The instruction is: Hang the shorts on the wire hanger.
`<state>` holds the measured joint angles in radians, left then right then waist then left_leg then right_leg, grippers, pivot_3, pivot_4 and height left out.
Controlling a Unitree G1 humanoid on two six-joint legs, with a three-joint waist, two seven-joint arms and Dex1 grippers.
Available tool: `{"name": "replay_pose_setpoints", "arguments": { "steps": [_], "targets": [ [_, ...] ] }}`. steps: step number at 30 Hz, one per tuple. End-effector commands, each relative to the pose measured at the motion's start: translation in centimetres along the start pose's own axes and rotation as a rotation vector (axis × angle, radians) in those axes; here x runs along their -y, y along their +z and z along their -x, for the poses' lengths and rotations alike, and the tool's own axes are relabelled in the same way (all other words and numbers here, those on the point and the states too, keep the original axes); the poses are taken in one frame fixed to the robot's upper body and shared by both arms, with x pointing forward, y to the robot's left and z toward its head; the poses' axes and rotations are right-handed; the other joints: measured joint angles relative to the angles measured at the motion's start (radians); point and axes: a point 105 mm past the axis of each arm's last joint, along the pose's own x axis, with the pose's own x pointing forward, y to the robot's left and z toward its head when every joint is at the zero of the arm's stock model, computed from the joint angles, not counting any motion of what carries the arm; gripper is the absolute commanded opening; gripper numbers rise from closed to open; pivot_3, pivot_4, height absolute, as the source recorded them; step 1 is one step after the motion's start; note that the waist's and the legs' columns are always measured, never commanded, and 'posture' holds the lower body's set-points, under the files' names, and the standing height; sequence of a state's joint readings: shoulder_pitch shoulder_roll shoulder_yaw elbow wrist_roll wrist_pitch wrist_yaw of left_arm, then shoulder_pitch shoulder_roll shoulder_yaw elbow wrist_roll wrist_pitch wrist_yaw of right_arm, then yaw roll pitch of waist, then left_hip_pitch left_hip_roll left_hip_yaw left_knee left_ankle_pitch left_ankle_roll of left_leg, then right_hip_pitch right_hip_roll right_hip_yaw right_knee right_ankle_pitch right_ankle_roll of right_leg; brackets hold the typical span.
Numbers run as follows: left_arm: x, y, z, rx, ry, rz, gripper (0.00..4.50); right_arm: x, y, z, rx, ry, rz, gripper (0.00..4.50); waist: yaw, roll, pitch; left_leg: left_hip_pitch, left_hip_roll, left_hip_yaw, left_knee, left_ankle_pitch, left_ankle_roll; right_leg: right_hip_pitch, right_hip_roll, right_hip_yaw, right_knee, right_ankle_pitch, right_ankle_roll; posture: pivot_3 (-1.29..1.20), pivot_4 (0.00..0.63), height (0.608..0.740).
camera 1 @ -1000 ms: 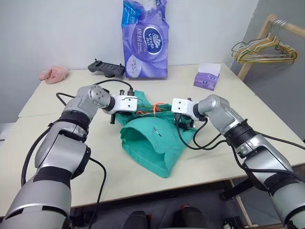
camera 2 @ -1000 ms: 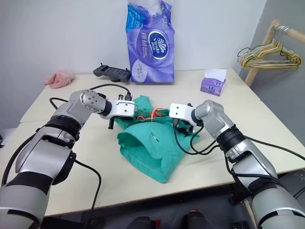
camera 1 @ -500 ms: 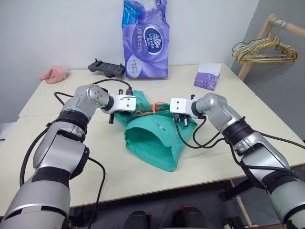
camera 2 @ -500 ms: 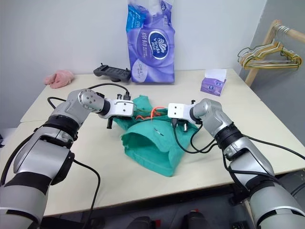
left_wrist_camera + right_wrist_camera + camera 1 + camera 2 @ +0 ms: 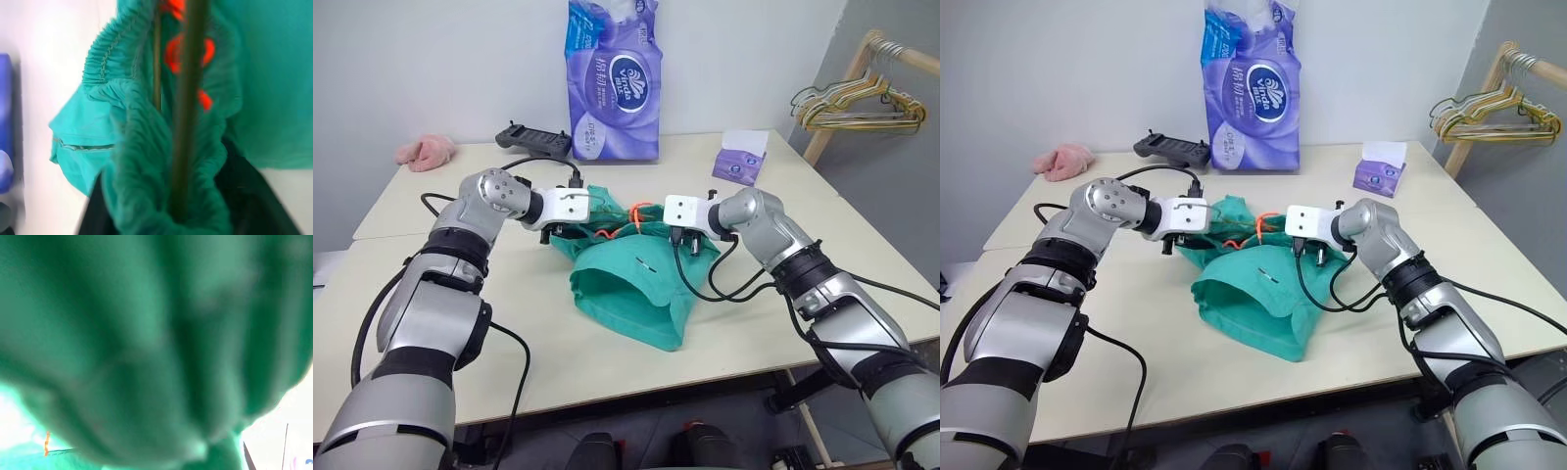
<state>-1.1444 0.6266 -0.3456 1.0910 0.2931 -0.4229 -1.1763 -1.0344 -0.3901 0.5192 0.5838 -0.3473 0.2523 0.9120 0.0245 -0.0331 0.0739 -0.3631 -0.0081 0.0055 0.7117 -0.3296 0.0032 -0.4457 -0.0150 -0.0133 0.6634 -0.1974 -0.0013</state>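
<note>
Teal shorts [image 5: 636,279] bunched, orange drawstring [image 5: 628,221] showing.

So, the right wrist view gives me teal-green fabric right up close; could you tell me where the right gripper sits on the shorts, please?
Observer: The right gripper is shut on the right end of the gathered waistband of the teal-green fabric shorts, whose legs lie on the beige table.
Operator: Thank you, and the left gripper?
Observer: The left gripper is at the waistband's left end, with the orange-red drawstring between the two.
Operator: Can you see the hanger?
Observer: Yes, in the left wrist view the thin dark olive-grey wire hanger runs among the waistband folds.
</note>
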Motion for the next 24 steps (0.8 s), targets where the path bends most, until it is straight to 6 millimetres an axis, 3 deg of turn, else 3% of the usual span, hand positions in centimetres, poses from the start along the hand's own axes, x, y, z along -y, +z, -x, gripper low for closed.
{"name": "replay_pose_setpoints", "arguments": {
  "steps": [1, 6, 12, 24],
  "targets": [
    [-1.8, 1.8, 1.9, 0.111, 0.061, 0.032, 2.92, 1.1, 0.5, 1.2, 0.044, -0.050, -0.025, 0.00, 0.000, 0.000, 0.000, 0.000, 0.000, 0.000, 0.000, 0.000, 0.000, 0.000, 0.000, 0.000, 0.000, 0.000, 0.000, 0.10, 0.004, 0.740],
    [-2.4, 2.9, 3.9, 0.207, 0.050, 0.106, 4.48, 1.3, -1.1, 1.7, 0.016, -0.061, -0.044, 0.00, 0.000, 0.000, 0.000, 0.000, 0.000, 0.000, 0.000, 0.000, 0.000, 0.000, 0.000, 0.000, 0.000, 0.000, 0.000, 0.11, 0.003, 0.740],
    [-2.4, 3.6, 6.3, 0.314, 0.021, 0.222, 4.48, 1.8, -3.0, 2.3, -0.019, -0.079, -0.071, 0.00, -0.002, 0.000, 0.000, 0.000, 0.000, 0.000, 0.000, 0.000, 0.000, 0.000, 0.001, 0.000, 0.000, 0.000, 0.000, 0.11, 0.003, 0.740],
    [-3.3, 5.4, 8.3, 0.526, 0.104, 0.396, 4.48, 2.0, -6.5, 3.9, -0.066, -0.114, -0.168, 0.00, -0.001, 0.000, 0.000, 0.000, 0.000, 0.000, 0.000, 0.000, 0.000, 0.000, 0.001, 0.000, 0.000, 0.000, 0.000, 0.10, 0.017, 0.740]
  ]
}}
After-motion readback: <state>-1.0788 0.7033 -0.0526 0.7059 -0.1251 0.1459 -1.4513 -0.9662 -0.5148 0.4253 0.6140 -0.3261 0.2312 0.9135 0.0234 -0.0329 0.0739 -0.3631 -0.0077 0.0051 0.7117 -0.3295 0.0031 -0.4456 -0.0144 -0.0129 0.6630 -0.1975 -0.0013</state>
